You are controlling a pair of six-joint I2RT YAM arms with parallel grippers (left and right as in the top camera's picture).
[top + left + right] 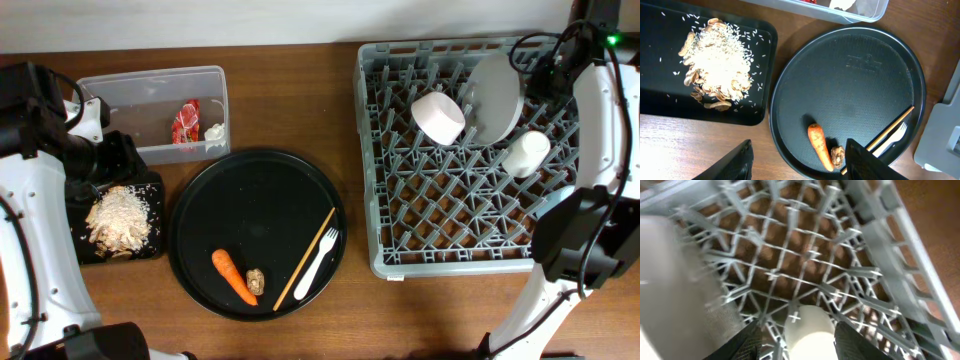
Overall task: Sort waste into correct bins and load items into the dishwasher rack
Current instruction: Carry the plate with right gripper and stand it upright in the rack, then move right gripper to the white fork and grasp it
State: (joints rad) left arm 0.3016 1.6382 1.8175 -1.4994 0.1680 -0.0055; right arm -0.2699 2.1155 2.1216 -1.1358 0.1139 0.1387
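Brown wooden counter from edge to edge. At far left, clear tub with red wrapper and white wad side by side at its right end. Just in front of the tub, black tray with a heap of scraps, loose grains scattered round the heap. In the middle, beside both, round tray: carrot and brown lump close together near the front rim, chopstick and fork slanted alongside each other just right of them, lower chopstick tip close to the lump. At right, rack, counter showing through its lattice floor; plate propped on edge among the pegs near the back, bowl tipped over just left of the plate, cup tipped over just in front of the plate's right side. Over the back of the black tray, close by the tub, left tool: fingers spread wide, round tray in sight between them below, holds nothing. Over the rack's back right corner, by the plate's edge, right tool: view from its wrist blurred, fingers apart, cup in sight between them lower down, plate a grey smear at left; holds nothing, so far as the blur lets on.
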